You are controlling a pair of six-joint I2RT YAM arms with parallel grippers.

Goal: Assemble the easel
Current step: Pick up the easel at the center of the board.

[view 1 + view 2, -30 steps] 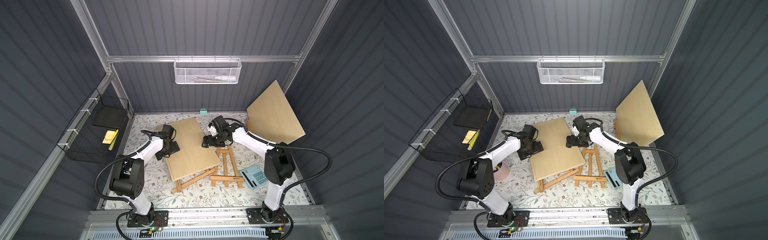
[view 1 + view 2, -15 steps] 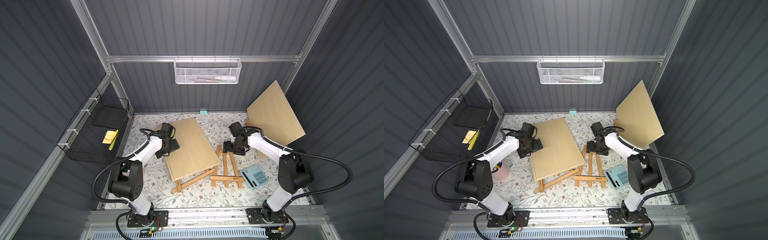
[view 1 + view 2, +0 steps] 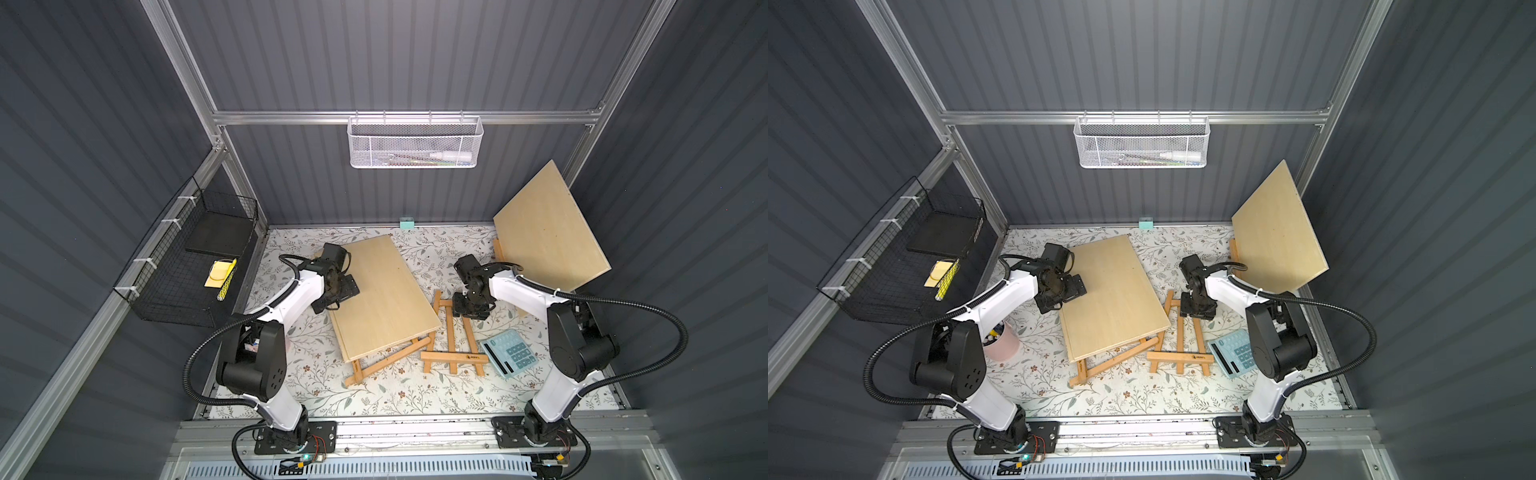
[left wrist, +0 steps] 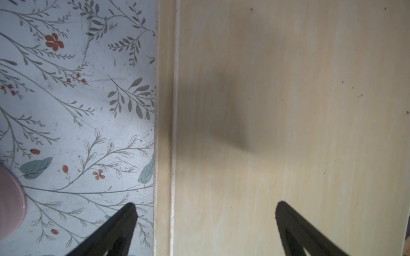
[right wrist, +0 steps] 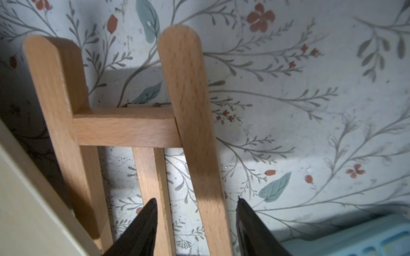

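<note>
The right tool (image 5: pixel 195 198) is pointing down with jaws partly spread, straddling one upper rail of the easel (image 3: pixel 451 340). The easel is lying flat on the surface (image 3: pixel 395 395), just beside the wooden board (image 3: pixel 382 299). The left tool (image 4: pixel 205 204) is hovering fully spread over that board's edge, its arm reaching forward.

Pale wooden board (image 3: pixel 382 297), honey-brown easel (image 3: pixel 453 357), white floral tabletop (image 3: pixel 386 395), light-blue calculator (image 3: pixel 513 353), pink cup (image 3: pixel 1003 343)

The left arm (image 3: pixel 297 300) and right arm (image 3: pixel 517 293) bend in. The left gripper (image 4: pixel 204 206) points down, jaws wide apart. The right gripper (image 5: pixel 196 199) points down, jaws partly apart.
</note>
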